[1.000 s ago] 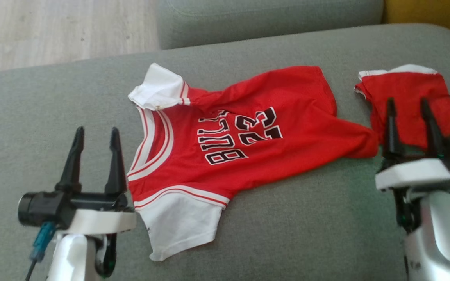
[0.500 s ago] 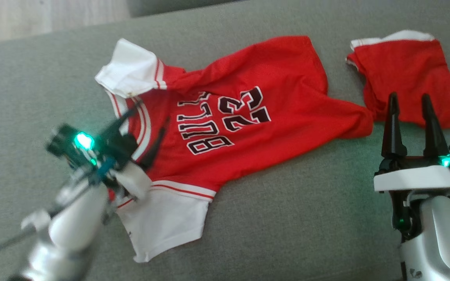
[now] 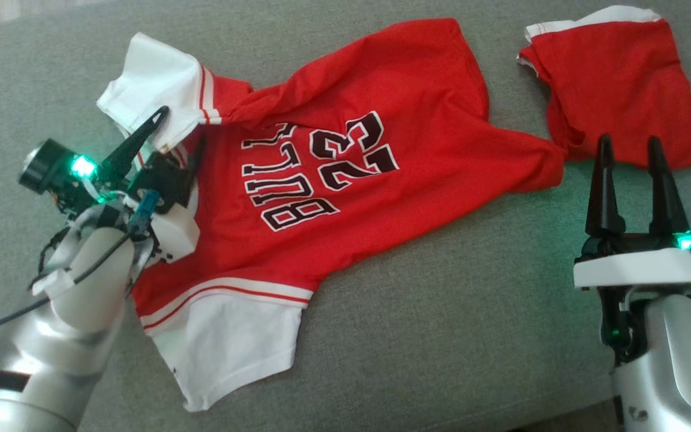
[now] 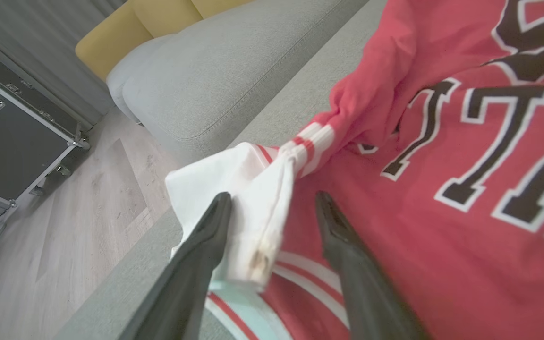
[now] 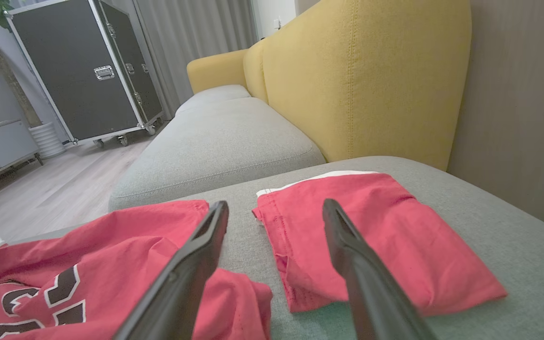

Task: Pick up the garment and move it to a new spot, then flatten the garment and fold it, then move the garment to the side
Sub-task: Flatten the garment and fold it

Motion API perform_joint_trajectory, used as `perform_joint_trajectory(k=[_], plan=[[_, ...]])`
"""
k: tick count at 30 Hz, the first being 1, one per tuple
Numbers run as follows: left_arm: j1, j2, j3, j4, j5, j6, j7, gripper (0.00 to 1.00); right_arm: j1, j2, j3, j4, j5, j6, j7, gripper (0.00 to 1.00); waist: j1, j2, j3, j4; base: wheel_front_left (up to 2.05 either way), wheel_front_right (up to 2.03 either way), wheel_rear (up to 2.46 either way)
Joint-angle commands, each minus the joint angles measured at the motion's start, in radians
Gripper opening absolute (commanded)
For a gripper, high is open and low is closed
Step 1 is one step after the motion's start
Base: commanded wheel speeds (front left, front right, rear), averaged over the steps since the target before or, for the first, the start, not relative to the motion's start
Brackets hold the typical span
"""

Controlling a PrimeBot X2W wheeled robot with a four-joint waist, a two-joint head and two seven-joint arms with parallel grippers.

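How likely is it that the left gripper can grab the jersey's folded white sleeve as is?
Probably yes. The left gripper is open, with its fingers on either side of the bunched edge of the white sleeve of the jersey. Nothing else lies between them, so closing should catch cloth.

Grey sofa cushions span the middle of the right wrist view, with a mustard-yellow backrest rising at upper right. At left lies pale wood floor, with a black wheeled case and grey curtains above it.
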Motion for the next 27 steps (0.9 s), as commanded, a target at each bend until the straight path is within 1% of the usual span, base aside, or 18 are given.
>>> perform_joint_trajectory(k=[1, 3, 5, 9, 12, 16, 17, 18, 19, 23, 26, 27], plan=[[-0.058, 0.043, 0.031, -0.014, 0.006, 0.015, -0.011, 0.0, -0.029, -0.003, 0.022, -0.038, 0.009, -0.001, -0.011, 1.0, -0.0001, 0.0, 0.005, -0.005, 0.0, 0.0, 0.0], [-0.081, 0.054, 0.03, -0.005, 0.014, 0.022, -0.01, 0.0, -0.033, -0.003, 0.026, -0.036, 0.011, -0.001, -0.011, 1.0, -0.0001, 0.0, 0.009, -0.011, 0.0, 0.0, 0.0], [-0.111, 0.07, 0.032, -0.001, 0.016, 0.018, -0.003, 0.0, -0.036, -0.003, 0.031, -0.035, 0.015, -0.001, -0.011, 1.0, -0.0001, 0.0, 0.013, -0.017, 0.0, 0.0, 0.0], [-0.202, 0.124, 0.013, -0.004, 0.042, -0.024, 0.023, 0.0, -0.043, -0.003, 0.048, -0.031, 0.025, -0.001, -0.011, 1.0, -0.0001, 0.0, 0.024, -0.034, 0.0, 0.0, 0.0], [-0.29, 0.164, -0.018, -0.006, 0.068, -0.058, 0.06, 0.0, -0.052, -0.003, 0.067, -0.028, 0.036, -0.001, -0.011, 1.0, -0.0001, 0.0, 0.038, -0.05, 0.0, 0.0, 0.0], [-0.411, 0.225, -0.072, 0.022, 0.097, -0.082, 0.125, 0.0, -0.069, -0.003, 0.107, -0.022, 0.06, -0.001, -0.011, 1.0, -0.0001, 0.0, 0.062, -0.087, 0.0, 0.0, 0.0], [-0.471, 0.257, -0.104, 0.047, 0.103, -0.086, 0.152, 0.0, -0.081, -0.003, 0.131, -0.021, 0.074, -0.001, -0.011, 1.0, -0.0001, 0.0, 0.078, -0.11, 0.0, 0.0, 0.0], [-0.496, 0.269, -0.127, 0.063, 0.101, -0.087, 0.161, 0.0, -0.086, -0.003, 0.142, -0.021, 0.082, -0.001, -0.011, 1.0, -0.0001, 0.0, 0.085, -0.123, 0.0, 0.0, 0.0], [-0.496, 0.269, -0.127, 0.063, 0.101, -0.087, 0.161, 0.0, -0.086, -0.003, 0.142, -0.021, 0.082, -0.001, -0.011, 1.0, -0.0001, 0.0, 0.085, -0.123, 0.0, 0.0, 0.0], [-0.61, 0.314, -0.228, 0.124, 0.077, -0.087, 0.179, 0.0, -0.105, -0.003, 0.174, -0.022, 0.111, -0.001, -0.011, 1.0, -0.0001, 0.0, 0.117, -0.167, 0.0, 0.0, 0.0], [-0.694, 0.335, -0.281, 0.158, 0.068, -0.088, 0.167, 0.0, -0.114, -0.003, 0.19, -0.027, 0.128, -0.001, -0.011, 1.0, -0.0001, 0.0, 0.14, -0.193, 0.0, 0.0, 0.0], [-0.718, 0.337, -0.289, 0.167, 0.07, -0.088, 0.159, 0.24, -0.115, -0.003, 0.193, -0.028, 0.132, -0.001, -0.011, 1.0, -0.0001, 0.0, 0.146, -0.198, 0.0, 0.0, 0.0]])
